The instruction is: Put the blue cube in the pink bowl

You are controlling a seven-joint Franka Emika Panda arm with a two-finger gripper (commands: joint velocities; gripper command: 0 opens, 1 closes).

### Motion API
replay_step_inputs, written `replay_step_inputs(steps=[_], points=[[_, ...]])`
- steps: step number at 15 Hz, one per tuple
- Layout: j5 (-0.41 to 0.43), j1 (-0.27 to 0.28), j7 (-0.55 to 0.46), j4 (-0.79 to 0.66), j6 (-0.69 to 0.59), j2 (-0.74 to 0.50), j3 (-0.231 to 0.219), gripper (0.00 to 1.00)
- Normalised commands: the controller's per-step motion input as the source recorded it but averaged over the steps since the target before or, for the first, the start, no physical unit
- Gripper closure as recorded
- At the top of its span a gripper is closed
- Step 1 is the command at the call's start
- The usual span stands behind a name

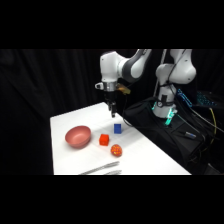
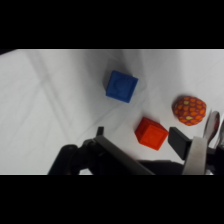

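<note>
Gripper (image 1: 114, 115) poised well above the blue cube (image 1: 117, 128), nothing held.

The blue cube is seen resting on the white table (image 1: 145, 155) towards the far side, near the table's right edge, with bare tabletop around it in the wrist view. A red cube (image 1: 104, 139) is placed close to it on the near side, and an orange patterned ball (image 1: 116, 150) just in front of that; metal tongs (image 1: 102, 170) lie along the near edge. The pink bowl (image 1: 78, 136) is set well to the left, apart from the cubes, with open table between. The arm is reached in from the upper right and the gripper is pointed straight down. In the wrist view the fingers (image 2: 179, 140) are held apart, with the red cube between them below.
</note>
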Motion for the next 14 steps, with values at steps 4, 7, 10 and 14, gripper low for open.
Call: replay_step_inputs(steps=[4, 7, 10, 14], points=[[0.019, -0.062, 0.15, -0.35, 0.28, -0.23, -0.019, 0.00], [0.221, 0.003, 0.04, -0.27, 0.34, -0.12, 0.019, 0.00], [0.305, 0.035, 0.03, -0.17, 0.40, 0.03, 0.034, 0.00], [0.204, 0.052, 0.10, -0.07, 0.38, 0.15, 0.053, 0.00]])
